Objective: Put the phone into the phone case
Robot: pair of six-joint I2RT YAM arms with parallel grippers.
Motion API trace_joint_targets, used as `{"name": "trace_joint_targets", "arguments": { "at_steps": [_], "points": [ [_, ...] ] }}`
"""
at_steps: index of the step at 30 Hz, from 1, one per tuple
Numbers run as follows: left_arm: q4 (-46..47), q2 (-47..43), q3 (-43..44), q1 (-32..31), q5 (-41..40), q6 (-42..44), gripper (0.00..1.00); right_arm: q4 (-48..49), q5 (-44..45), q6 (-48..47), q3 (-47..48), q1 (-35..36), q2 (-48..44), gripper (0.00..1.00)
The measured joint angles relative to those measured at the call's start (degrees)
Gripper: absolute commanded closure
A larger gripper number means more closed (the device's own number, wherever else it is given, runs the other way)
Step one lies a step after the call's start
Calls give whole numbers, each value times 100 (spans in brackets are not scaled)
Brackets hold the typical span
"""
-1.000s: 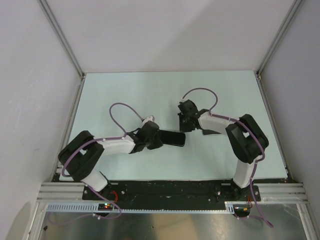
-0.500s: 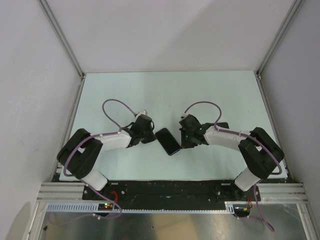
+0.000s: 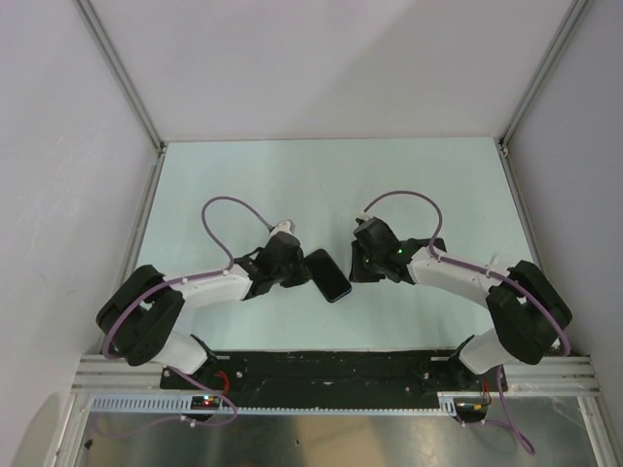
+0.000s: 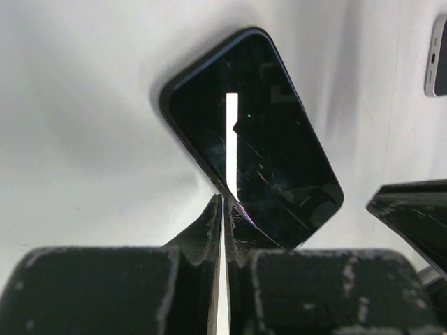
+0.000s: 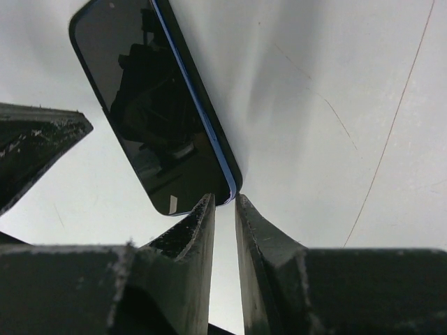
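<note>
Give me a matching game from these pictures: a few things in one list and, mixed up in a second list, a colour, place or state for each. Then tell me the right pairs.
Things:
1. phone
2. left end effector
3. right end effector
4. cable on the left arm

Descriptions:
A. purple, curved in a loop
B. fingers a little apart
C. black and glossy, between the two arms
D. fingers shut, with only a thin slit between them

Pairs: 1-C, 2-D, 3-B, 4-A

The phone (image 3: 328, 275) lies on the table (image 3: 292, 185) between both arms' jaws.
</note>
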Motion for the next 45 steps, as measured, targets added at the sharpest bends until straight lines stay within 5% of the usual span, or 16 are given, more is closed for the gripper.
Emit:
{"name": "trace_joint_targets", "arguments": {
  "at_steps": [17, 28, 45],
  "points": [
    [-2, -9, 0, -254, -7, -111, 94, 33, 15, -157, 55, 90, 535, 79],
    [4, 74, -66, -273, -4, -155, 94, -26, 94, -221, 245, 179, 706, 95],
    [125, 289, -66, -273, 0, -195, 94, 195, 433, -260, 378, 330, 916, 96]
  ]
}}
